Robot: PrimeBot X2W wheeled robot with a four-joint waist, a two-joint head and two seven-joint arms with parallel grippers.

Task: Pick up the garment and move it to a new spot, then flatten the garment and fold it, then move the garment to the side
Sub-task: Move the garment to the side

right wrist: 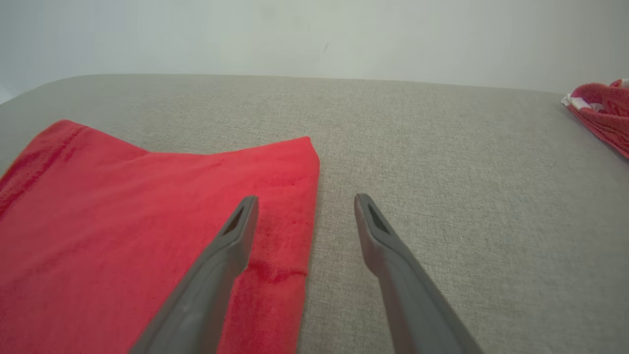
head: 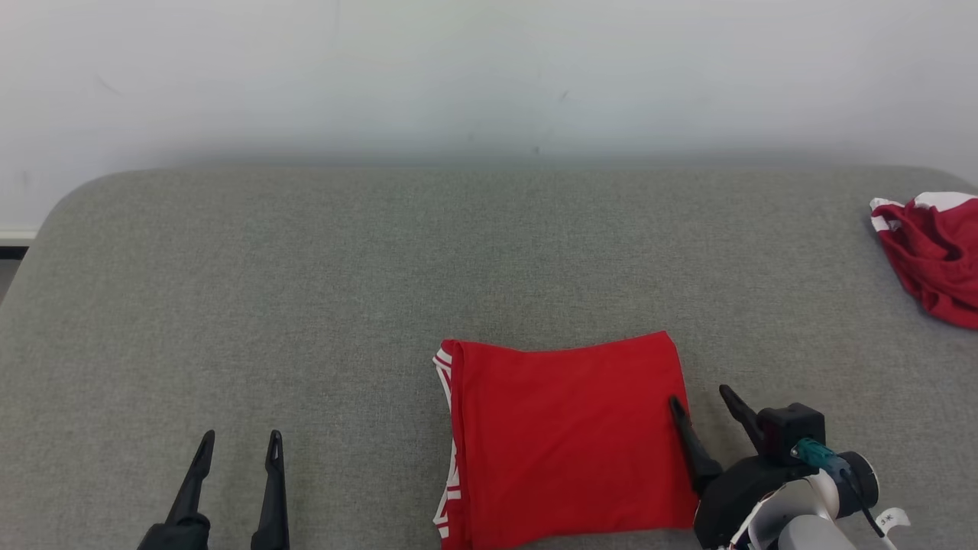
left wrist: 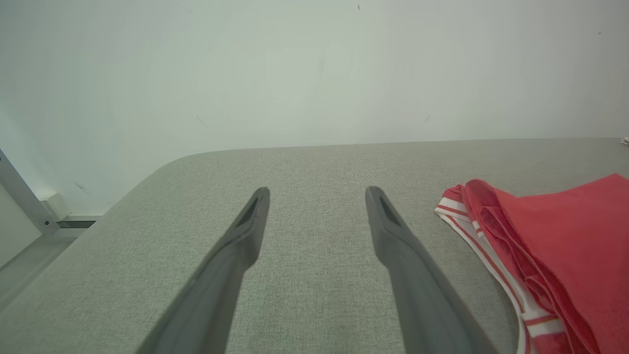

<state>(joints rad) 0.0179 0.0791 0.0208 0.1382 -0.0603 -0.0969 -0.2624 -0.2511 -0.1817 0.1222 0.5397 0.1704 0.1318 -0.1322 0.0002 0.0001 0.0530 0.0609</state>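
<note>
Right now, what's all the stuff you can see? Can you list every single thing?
folded garment: one, red with white striped trim, near the table's front edge, a bit right of the middle
crumpled garment: one, red with white trim, at the table's far right
table: one, grey fabric top, under both garments
wall: one, pale white, behind the table
metal bar: one, pale grey, by the wall past the table's left end
left gripper: one, dark, open, over bare table left of the folded garment
right gripper: one, dark, open, at the folded garment's right edge, one finger over the cloth and one over the table
</note>
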